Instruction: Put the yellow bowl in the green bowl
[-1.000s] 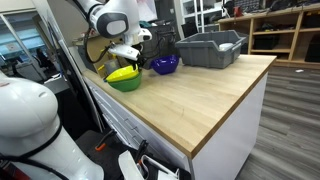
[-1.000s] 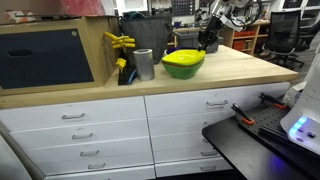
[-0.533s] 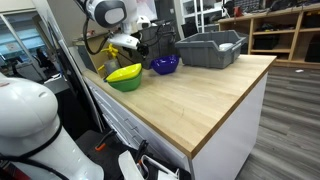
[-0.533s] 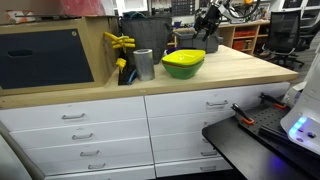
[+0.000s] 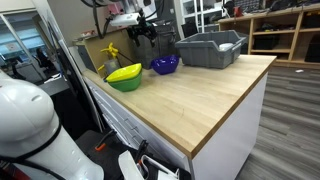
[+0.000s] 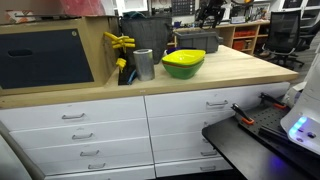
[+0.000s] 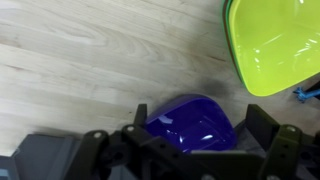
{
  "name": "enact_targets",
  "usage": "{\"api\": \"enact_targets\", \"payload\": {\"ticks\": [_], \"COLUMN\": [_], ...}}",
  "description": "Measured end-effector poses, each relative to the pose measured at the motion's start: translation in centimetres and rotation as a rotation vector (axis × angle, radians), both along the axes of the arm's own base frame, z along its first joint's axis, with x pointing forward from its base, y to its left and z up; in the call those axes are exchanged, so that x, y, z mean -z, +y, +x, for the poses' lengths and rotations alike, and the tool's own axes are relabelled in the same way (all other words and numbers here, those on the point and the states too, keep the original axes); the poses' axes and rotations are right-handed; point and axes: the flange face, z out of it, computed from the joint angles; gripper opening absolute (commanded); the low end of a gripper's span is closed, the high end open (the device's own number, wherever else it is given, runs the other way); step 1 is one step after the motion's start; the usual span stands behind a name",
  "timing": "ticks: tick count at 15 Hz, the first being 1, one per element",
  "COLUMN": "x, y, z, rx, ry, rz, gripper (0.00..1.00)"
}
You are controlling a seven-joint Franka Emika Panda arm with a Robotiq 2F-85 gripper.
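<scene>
The yellow bowl (image 5: 124,71) rests tilted inside the green bowl (image 5: 126,85) near the counter's end; both exterior views show the pair, the yellow bowl (image 6: 182,58) on top and the green bowl (image 6: 184,71) under it. My gripper (image 5: 146,31) hangs high above the counter, behind the bowls, open and holding nothing. In the wrist view the yellow bowl (image 7: 276,40) fills the upper right corner, with a strip of the green bowl's rim (image 7: 228,30) beside it. There the gripper (image 7: 200,117) stands open, its fingers well apart, over a blue-purple bowl (image 7: 190,122) far below.
The blue-purple bowl (image 5: 165,65) sits beside the nested pair. A grey bin (image 5: 210,48) stands further along the wooden counter (image 5: 200,100). A metal cup (image 6: 144,64) and a yellow tool (image 6: 120,42) stand at the other side of the bowls.
The gripper has opened, let go of the yellow bowl and risen away from the bowls. The yellow bowl stays in the green bowl.
</scene>
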Motion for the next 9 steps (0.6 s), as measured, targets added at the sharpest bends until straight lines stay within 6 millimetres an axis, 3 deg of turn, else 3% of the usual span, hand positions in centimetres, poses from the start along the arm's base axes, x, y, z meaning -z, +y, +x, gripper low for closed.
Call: {"api": "enact_targets", "payload": {"ticks": [5, 9], "x": [-2.2, -4.7], "y": [-3.6, -4.5], "z": [0.2, 1.3], "rx": [0.084, 0.124], "ry": [0.081, 0.103], "rz": [-0.149, -0.188], "gripper": [1.0, 1.0]}}
